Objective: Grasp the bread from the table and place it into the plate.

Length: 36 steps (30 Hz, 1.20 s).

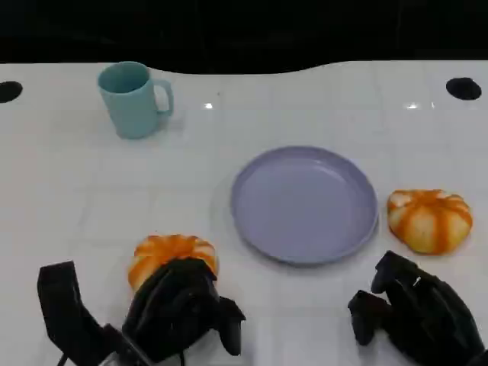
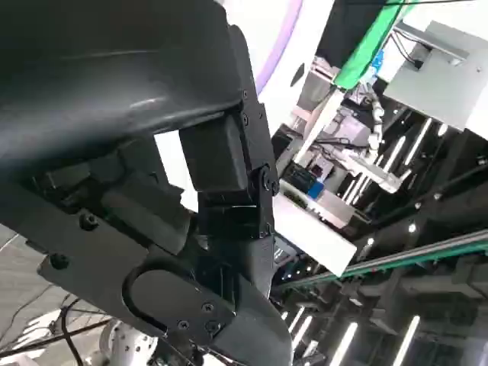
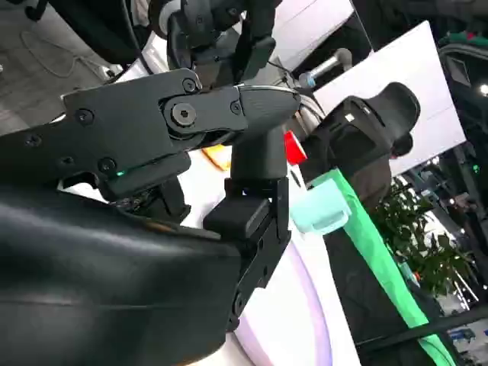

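Head view shows a white tabletop (image 1: 76, 198) with a lavender plate (image 1: 305, 204) near its middle. The plate holds nothing; its inside is bare and smooth. A light blue mug (image 1: 133, 99) stands upright far behind it, toward the left, with the handle pointing to the right; what is inside the mug cannot be seen from this angle.

Two orange and white breads lie on the tabletop, both outside the plate. One bread (image 1: 171, 253) is at the front left of the plate, near its rim. The left hand (image 1: 183, 309) hovers in front of and above this bread, with its fingers nearly closed, clear of the bread and holding nothing. The second bread (image 1: 428, 219) lies just beside the right edge of the plate.

The right hand (image 1: 415, 313) hovers at the front right, close in front of the second bread but apart from it. Its fingers are curled loosely and hold nothing.

In the right wrist view, the mug and a part of the plate rim appear beyond the black fingers (image 3: 255, 221).
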Tool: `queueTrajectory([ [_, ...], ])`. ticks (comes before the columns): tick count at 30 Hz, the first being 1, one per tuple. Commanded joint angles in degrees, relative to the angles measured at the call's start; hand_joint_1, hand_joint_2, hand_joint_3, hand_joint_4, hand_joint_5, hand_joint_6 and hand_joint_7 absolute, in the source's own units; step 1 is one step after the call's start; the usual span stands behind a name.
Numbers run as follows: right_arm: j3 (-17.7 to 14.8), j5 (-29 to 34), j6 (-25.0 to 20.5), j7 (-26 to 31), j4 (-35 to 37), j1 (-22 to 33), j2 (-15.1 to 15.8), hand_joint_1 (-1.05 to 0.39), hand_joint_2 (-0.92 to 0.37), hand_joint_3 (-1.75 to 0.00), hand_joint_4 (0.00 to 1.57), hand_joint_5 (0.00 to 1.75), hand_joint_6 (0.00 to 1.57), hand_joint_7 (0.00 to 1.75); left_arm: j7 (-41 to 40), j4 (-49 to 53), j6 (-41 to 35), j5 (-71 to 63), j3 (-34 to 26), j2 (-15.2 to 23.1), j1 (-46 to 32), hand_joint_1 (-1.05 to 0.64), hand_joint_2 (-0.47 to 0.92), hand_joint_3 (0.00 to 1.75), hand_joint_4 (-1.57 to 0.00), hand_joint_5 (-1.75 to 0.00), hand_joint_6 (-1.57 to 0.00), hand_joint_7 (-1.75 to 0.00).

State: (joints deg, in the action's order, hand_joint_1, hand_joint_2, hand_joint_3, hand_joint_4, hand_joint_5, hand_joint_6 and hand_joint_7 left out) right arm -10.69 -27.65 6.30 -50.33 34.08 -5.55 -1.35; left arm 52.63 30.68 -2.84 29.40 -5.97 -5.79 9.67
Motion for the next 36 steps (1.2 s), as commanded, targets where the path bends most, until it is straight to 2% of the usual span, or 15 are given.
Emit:
queueTrajectory([
  [1, -0.4, -0.2, 0.0, 0.1, -0.3, 0.4, 0.6, -0.57, -0.92, -0.21, 0.77, 1.73, 0.67, 1.48, 0.0, -0.7, 0.0, -0.1, -0.2, 0.8, -0.9, -1.05, 0.65, 0.00, -1.57, -0.74, -1.57, -0.41],
  [17, -0.4, -0.2, 0.3, -0.2, -0.3, 0.4, 0.6, -0.57, -0.92, -0.23, 0.77, 1.73, 0.66, 1.48, 0.4, -1.4, -1.0, 0.3, -0.3, 0.9, -1.0, -1.05, 0.65, 0.00, -1.57, -0.73, -1.57, -0.40],
  [22, -0.3, 0.0, 0.5, 0.0, -0.5, 0.5, 0.5, -0.58, -0.92, -0.23, 0.77, 1.73, 0.66, 1.49, 2.0, -3.0, -0.6, 1.2, -0.3, 0.8, -1.4, -1.05, 0.68, 0.01, -1.57, -0.60, -1.57, -0.28],
  [27, -0.2, 0.1, 0.3, 0.2, -1.0, 0.7, 0.5, -0.58, -0.92, -0.23, 0.77, 1.73, 0.66, 1.48, 0.4, -5.5, 7.6, -1.0, -0.4, -0.1, -2.6, -1.05, 0.74, 0.02, -1.57, -0.44, -1.56, -0.08],
  [30, -0.3, 0.0, 0.4, -0.1, -0.6, 0.6, 0.4, -0.58, -0.92, -0.22, 0.77, 1.73, 0.67, 1.48, -1.7, -7.5, 12.4, -2.9, -0.2, -0.1, -2.9, -1.05, 0.78, 0.02, -1.56, -0.36, -1.49, -0.02],
  [36, -0.4, -0.2, 0.5, -0.4, -0.3, 0.4, 0.3, -0.58, -0.92, -0.23, 0.77, 1.73, 0.66, 1.48, -4.1, -10.3, 21.5, -7.6, 0.7, 1.7, -2.8, -1.05, 0.85, 0.03, -1.39, -0.22, -1.17, 0.00],
])
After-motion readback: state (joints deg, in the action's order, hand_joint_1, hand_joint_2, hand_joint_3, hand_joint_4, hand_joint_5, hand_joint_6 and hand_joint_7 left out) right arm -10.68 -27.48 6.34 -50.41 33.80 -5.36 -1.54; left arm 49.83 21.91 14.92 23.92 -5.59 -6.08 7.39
